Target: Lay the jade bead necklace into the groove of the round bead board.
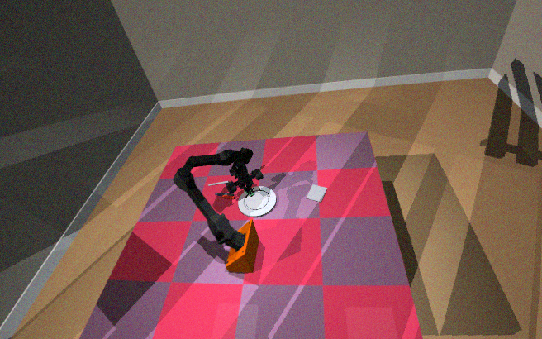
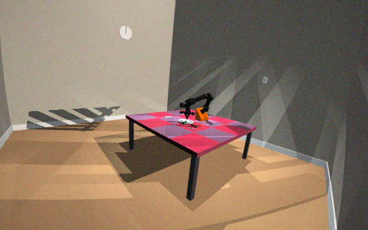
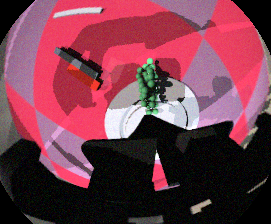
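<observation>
The jade bead necklace (image 1: 250,194) (image 2: 184,122) (image 3: 143,85) is bunched across the edge of the round bead board (image 1: 268,210) (image 2: 188,121) (image 3: 113,120), not laid around its groove. Above that board, the claw (image 1: 249,192) (image 2: 186,118) (image 3: 147,117) is clenched on nothing. Near the board lies a black-and-red object (image 1: 225,195) (image 2: 193,125) (image 3: 78,67); farther from it, a white strip (image 1: 218,183) (image 2: 192,128) (image 3: 78,12).

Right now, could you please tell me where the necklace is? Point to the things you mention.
In the wrist view, the necklace (image 1: 250,193) (image 2: 184,122) (image 3: 143,90) is bunched just above the middle, by the tips of the jaws, overlapping the upper rim of the board (image 1: 269,206) (image 2: 190,123) (image 3: 115,122).
</observation>
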Tool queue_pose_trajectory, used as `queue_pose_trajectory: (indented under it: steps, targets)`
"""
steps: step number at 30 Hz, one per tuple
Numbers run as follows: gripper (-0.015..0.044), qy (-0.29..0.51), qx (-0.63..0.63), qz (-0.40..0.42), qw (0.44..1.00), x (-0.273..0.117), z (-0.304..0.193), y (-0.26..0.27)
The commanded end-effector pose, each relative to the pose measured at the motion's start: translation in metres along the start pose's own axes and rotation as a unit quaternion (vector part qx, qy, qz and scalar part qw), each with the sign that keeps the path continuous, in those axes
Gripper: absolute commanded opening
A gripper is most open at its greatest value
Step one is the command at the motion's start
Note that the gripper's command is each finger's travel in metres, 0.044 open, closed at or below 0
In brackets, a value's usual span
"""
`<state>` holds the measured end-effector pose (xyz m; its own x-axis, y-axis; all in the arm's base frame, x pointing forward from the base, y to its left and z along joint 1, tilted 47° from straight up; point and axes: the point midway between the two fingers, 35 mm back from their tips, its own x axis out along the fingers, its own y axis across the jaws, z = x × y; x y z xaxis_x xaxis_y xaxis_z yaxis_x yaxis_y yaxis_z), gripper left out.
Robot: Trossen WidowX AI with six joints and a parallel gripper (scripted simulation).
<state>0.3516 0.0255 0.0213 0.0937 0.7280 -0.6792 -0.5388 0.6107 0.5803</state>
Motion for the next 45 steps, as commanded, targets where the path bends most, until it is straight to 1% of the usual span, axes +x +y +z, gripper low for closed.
queue_pose_trajectory:
  steps: [1,7,26,39,42,43,45]
  targets:
    - [0.0,0.0,-0.001,-0.003,1.0,-0.001,-0.012,0.002]
    - [0.0,0.0,-0.001,-0.003,1.0,0.0,-0.02,0.004]
    - [0.0,-0.001,-0.001,-0.002,1.0,0.029,-0.02,0.004]
    - [0.0341,0.0,-0.004,-0.004,1.0,0.025,-0.019,0.004]
    - [0.042,0.0,-0.003,-0.004,1.0,0.017,-0.019,0.003]
    - [0.044,0.0,-0.002,-0.004,1.0,0.014,-0.019,0.003]
    - [0.044,0.0,-0.002,-0.003,1.0,0.007,-0.019,0.004]
